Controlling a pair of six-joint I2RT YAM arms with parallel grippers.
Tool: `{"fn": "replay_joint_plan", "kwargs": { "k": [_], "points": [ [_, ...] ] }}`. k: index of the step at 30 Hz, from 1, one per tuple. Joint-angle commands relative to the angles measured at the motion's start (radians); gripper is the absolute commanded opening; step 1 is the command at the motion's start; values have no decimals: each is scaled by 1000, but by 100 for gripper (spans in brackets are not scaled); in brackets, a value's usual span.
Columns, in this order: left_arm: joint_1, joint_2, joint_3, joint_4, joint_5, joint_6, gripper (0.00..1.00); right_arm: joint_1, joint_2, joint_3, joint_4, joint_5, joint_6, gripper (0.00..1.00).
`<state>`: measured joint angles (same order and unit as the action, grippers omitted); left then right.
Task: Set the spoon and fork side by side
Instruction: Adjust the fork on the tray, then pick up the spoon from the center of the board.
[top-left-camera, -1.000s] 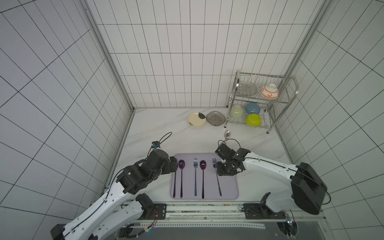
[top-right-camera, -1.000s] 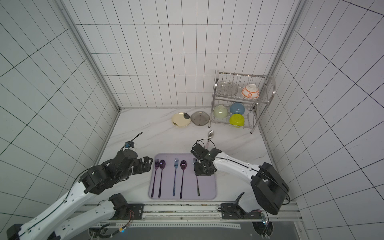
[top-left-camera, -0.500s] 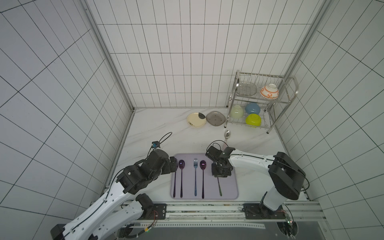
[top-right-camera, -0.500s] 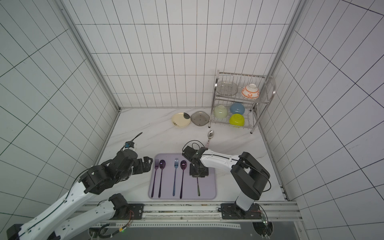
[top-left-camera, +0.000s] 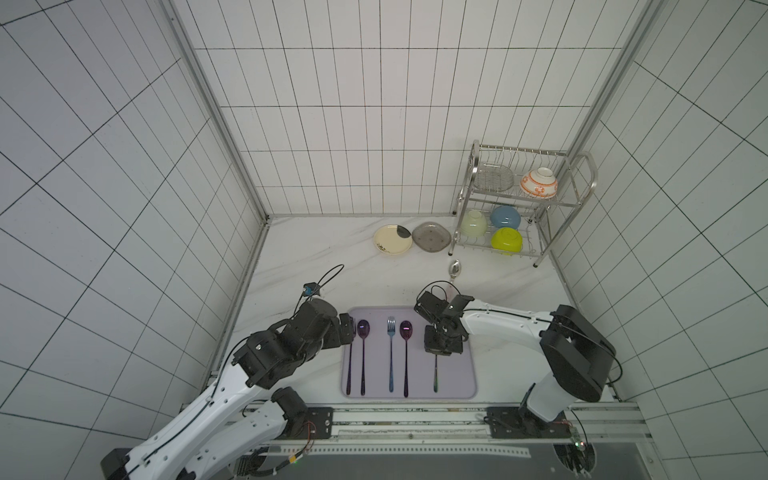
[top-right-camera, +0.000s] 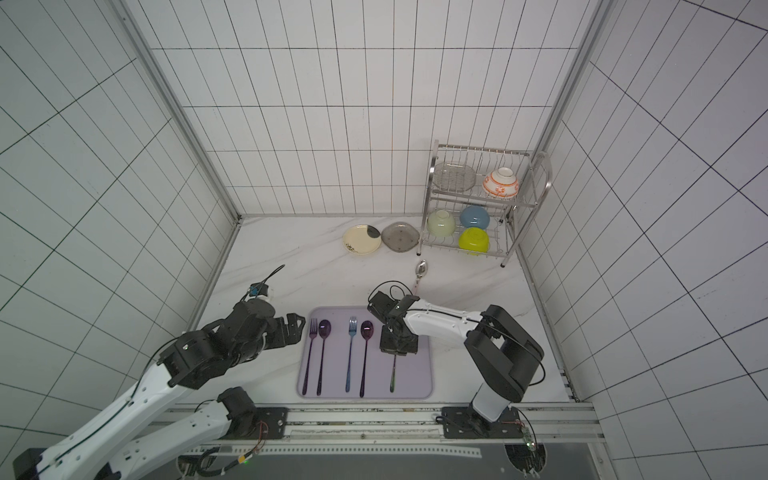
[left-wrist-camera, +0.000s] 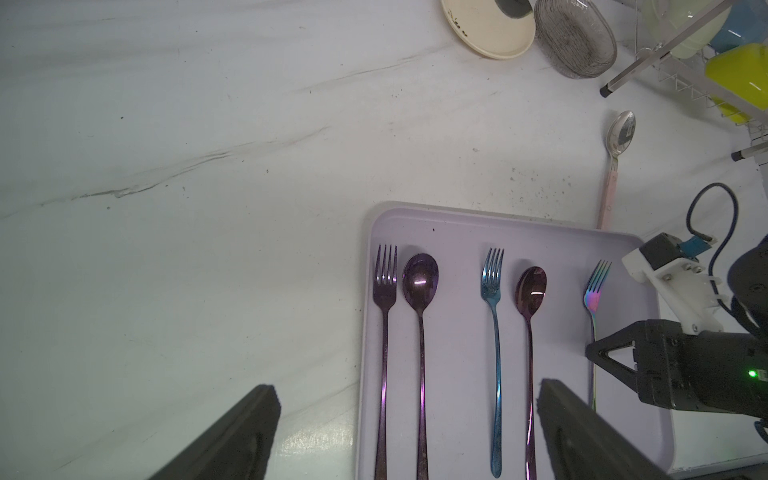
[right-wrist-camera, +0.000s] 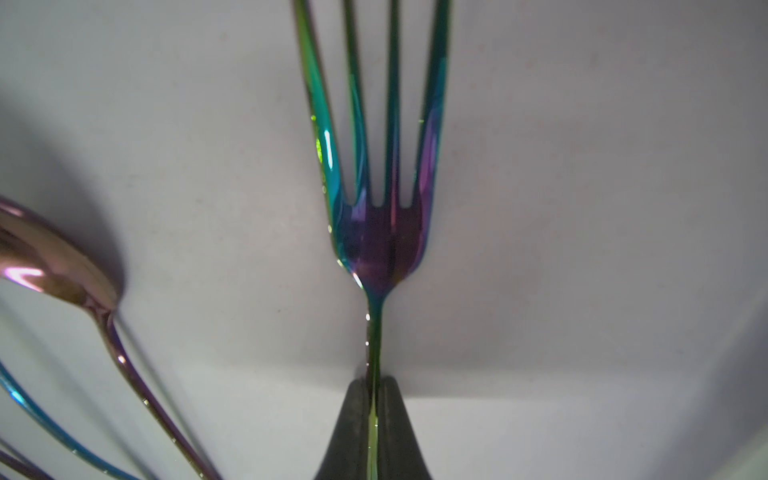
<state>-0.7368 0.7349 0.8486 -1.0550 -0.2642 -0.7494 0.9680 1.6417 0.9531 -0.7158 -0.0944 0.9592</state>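
My right gripper is pinched tight on the thin stem of the rainbow fork, just behind its neck. The fork seems to lie flat on the tray. Close on the gripper's inner side lies a purple spoon, with a blue fork just past it. Beyond the rainbow fork's tines, off the tray, a pink-handled spoon lies alone on the counter; I judge that one to be its partner.

My worry is the hold. It sits far forward on a slick, narrow stem, so the long handle may droop or twist on lifting. A sideways drift could also knock the purple spoon. My left gripper hangs wide open over the tray's other side, holding nothing.
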Motion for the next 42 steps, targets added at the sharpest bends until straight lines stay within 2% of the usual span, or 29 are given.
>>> {"fn": "replay_joint_plan", "kwargs": {
  "k": [1,13,20,25,29,34,38,42],
  "points": [
    [0,-5,1,1,-3,-4,98,-1,21,-11,-69,10,-27,8],
    [-1,-4,1,0,-10,-8,98,28,29,3,-120,40,-94,11],
    [-1,-3,-1,2,-12,-15,98,27,-12,32,-147,58,-95,33],
    [-1,5,-2,5,-12,-21,98,14,-91,99,-232,99,-141,43],
    [0,18,-3,15,-5,-22,98,-91,-180,116,-261,87,-156,44],
    [0,69,-3,38,11,-21,98,-301,-200,137,-215,90,-180,44],
    [-1,117,7,67,33,-13,98,-422,-83,229,-132,101,-220,44],
    [-1,177,24,82,61,-4,98,-479,110,383,-106,109,-271,42]
  ]
}}
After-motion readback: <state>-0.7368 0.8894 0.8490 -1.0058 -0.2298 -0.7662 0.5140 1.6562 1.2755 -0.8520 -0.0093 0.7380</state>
